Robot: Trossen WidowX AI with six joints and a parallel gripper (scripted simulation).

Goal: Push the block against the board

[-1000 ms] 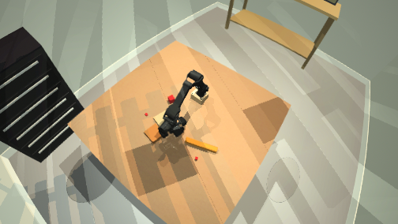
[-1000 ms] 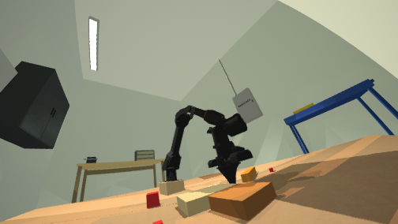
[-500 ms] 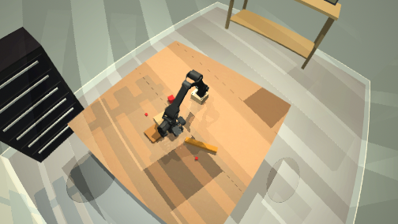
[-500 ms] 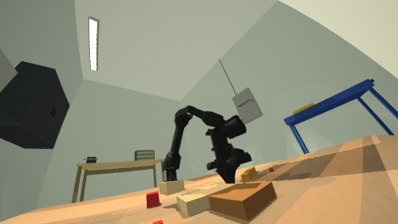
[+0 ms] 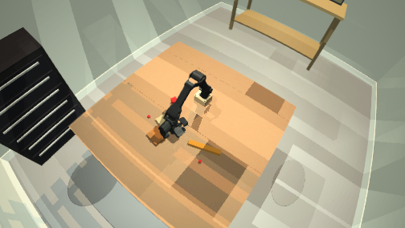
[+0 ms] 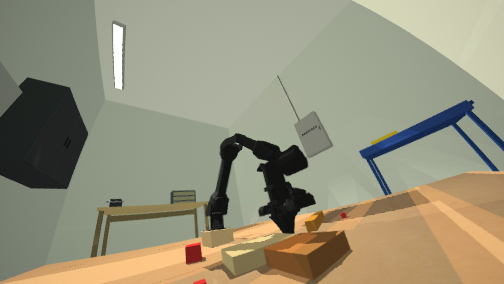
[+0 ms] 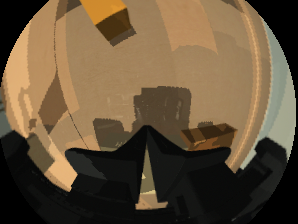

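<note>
— Top view: what do you list from where you stand?
— Item: one black WidowX gripper (image 5: 177, 130) (image 6: 287, 229) (image 7: 147, 128), reaching down beside the work. Item: one square block (image 5: 154, 137) (image 6: 306, 256) (image 7: 211, 137), brown, partly under the arm's outline. Item: one pale board (image 5: 159, 120) (image 6: 246, 254), mostly hidden by the arm. Item: one orange bar (image 5: 204, 147) (image 6: 314, 220) (image 7: 106, 14), well apart and, I judge, no part of the job.

— Exterior view?
— Block and board lie flat, side by side, very near each other; whether a whole side touches, I cannot tell. I take the brown piece for the block by its broader shape. The fingertips point down behind the pair, low, probably so that they can nudge a side without lifting anything. Item: one red cube (image 6: 193, 253), standing apart near the board, likely a bystander.

— Wrist view, and the fingers?
— Pressed together at the tips, nothing pinched; closed, they would serve as one blunt pusher. The block shows just beyond the right-hand finger in the picture.

— Outstanding?
— Full contact and an even edge remain unconfirmed. A push off-centre could turn the block. Once both are true, the hand should withdraw.
</note>
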